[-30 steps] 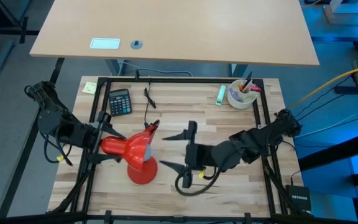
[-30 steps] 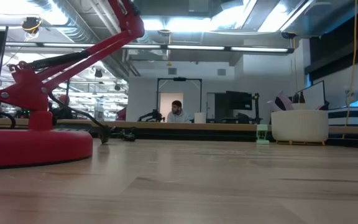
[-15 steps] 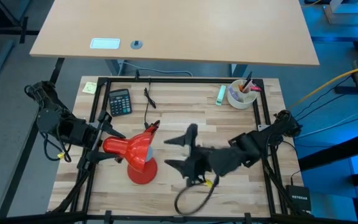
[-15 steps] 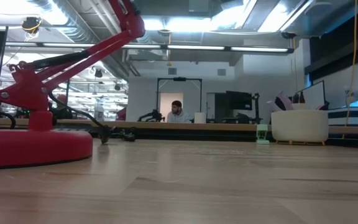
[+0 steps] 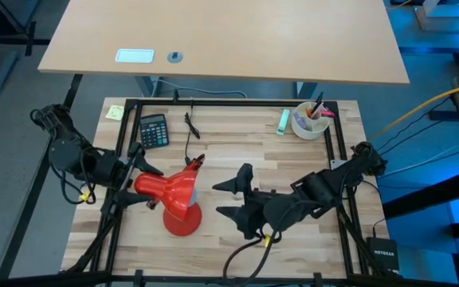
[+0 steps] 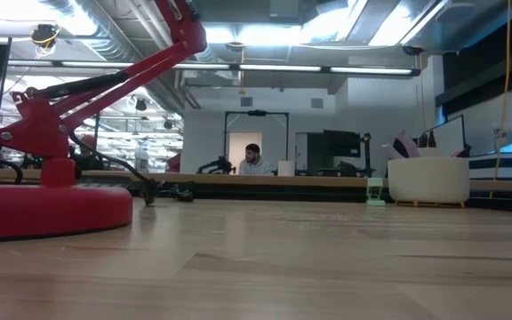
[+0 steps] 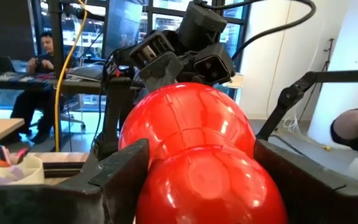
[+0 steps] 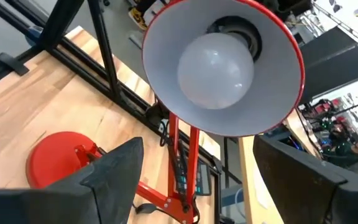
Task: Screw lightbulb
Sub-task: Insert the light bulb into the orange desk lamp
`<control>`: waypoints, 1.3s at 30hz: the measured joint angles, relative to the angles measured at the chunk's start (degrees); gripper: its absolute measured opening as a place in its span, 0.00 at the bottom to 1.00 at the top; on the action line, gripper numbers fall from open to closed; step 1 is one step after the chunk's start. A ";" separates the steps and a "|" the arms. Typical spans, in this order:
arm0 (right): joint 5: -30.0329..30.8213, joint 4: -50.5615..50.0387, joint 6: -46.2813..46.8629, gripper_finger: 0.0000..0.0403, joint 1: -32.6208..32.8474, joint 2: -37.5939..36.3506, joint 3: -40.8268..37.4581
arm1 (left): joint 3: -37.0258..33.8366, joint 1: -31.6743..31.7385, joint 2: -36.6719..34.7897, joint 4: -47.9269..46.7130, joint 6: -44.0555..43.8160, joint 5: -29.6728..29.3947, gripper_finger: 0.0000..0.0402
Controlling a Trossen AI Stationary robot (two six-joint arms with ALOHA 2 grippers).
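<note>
The red desk lamp stands on its round base [image 5: 182,220] at the table's near left; the base also shows in the low view [image 6: 43,210]. Its shade [image 5: 166,189] lies level, mouth toward the table's right. The white lightbulb [image 8: 216,68] sits in the socket inside the shade [image 8: 166,93]. My left gripper [image 5: 144,187] is partly open around the shade's back. My right gripper [image 5: 218,199] is open and empty, just right of the shade's mouth and facing it; in its wrist view [image 8: 197,155] the fingers stand apart, short of the bulb. My left gripper holds the shade's rounded back [image 7: 166,155] between its two fingers, one on each side of the dome. The fingers [image 7: 120,174] come level from the table's left. The shade stays off the table on the lamp's arm, lying level.
A calculator [image 5: 153,129] and a yellow note [image 5: 115,112] lie at the far left, with a black cord [image 5: 190,127] beside them. A white cup of pens [image 5: 307,121] and a green object [image 5: 282,119] stand at the far right. A black frame [image 5: 229,101] rims the table.
My right gripper has turned about its wrist while staying in front of the shade's mouth, and the arm behind it has dropped toward the table's near edge. The loose cable below it has shifted.
</note>
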 joint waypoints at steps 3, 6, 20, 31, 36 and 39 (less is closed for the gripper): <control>-0.20 0.10 -1.25 0.77 -0.02 -0.01 0.00 | -0.02 -0.02 -0.59 -0.05 -1.44 0.07 0.78; -0.20 0.03 -2.46 0.77 -0.02 -0.02 0.00 | -0.02 -0.04 -0.97 -0.07 -2.61 0.10 0.84; -0.22 0.51 -1.95 0.77 -0.76 0.00 0.00 | -0.07 1.23 0.35 -2.08 -7.68 3.67 0.86; -1.25 0.33 0.16 0.77 -1.07 0.00 0.00 | -0.07 4.07 0.92 -2.34 -6.14 5.98 0.83; -1.25 0.21 0.16 0.77 -1.06 -0.01 0.00 | -0.07 4.07 0.93 -2.22 -4.11 5.67 0.64; -1.25 0.30 -0.06 0.77 -1.05 0.00 0.00 | -0.07 4.07 0.93 -1.62 -2.19 5.71 0.61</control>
